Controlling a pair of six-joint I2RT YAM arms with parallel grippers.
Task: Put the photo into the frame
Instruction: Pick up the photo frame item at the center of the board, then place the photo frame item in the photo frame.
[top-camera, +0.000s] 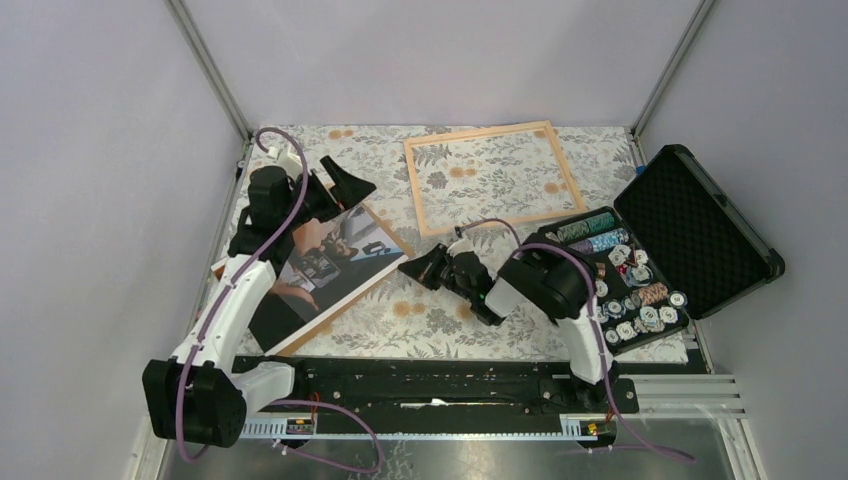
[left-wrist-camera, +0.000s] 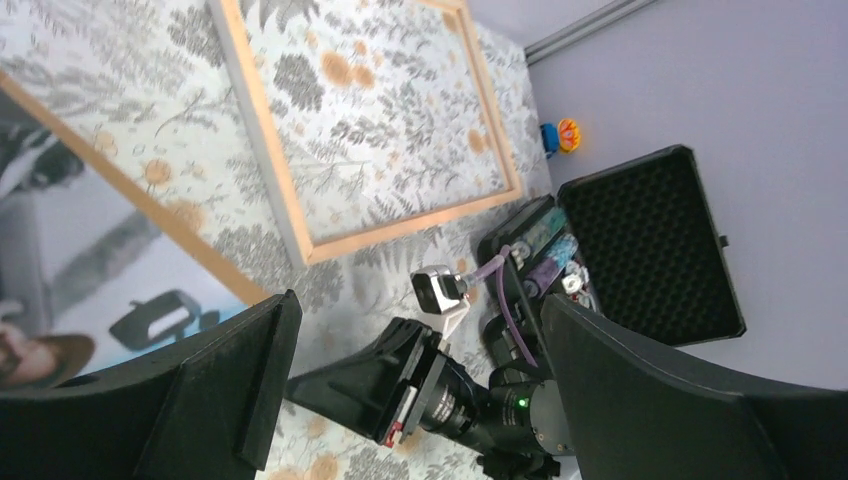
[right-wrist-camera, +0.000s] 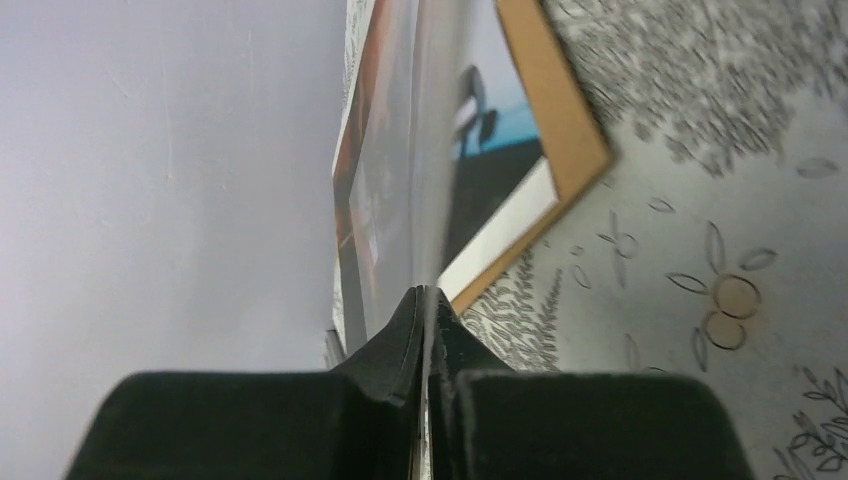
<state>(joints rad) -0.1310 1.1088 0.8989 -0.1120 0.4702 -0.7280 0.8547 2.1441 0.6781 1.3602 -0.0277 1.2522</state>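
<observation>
The left gripper (top-camera: 343, 187) hangs over the photo's 12 o'clock corner with its jaws spread wide and nothing between them. Below it the photo (top-camera: 330, 262) lies picture side up at the table's (top-camera: 430, 315) 9 o'clock side, turned so that its corners point roughly to 12, 3, 6 and 9 o'clock; a brown board edge shows along its 4 o'clock side. The right gripper (top-camera: 412, 268) reaches in from 3 o'clock, low over the cloth, and meets the photo's 3 o'clock corner. In its wrist view the fingers (right-wrist-camera: 395, 340) are pressed together on a thin edge seen end-on; whether that is the whole photo or only a top layer cannot be told. The frame (top-camera: 476, 131) lies flat at the table's 12 o'clock, apart from the photo, with only the patterned cloth showing inside its rails. At 3 o'clock the black case (top-camera: 700, 225) stands open, with chips (top-camera: 625, 285) in its near half.
</observation>
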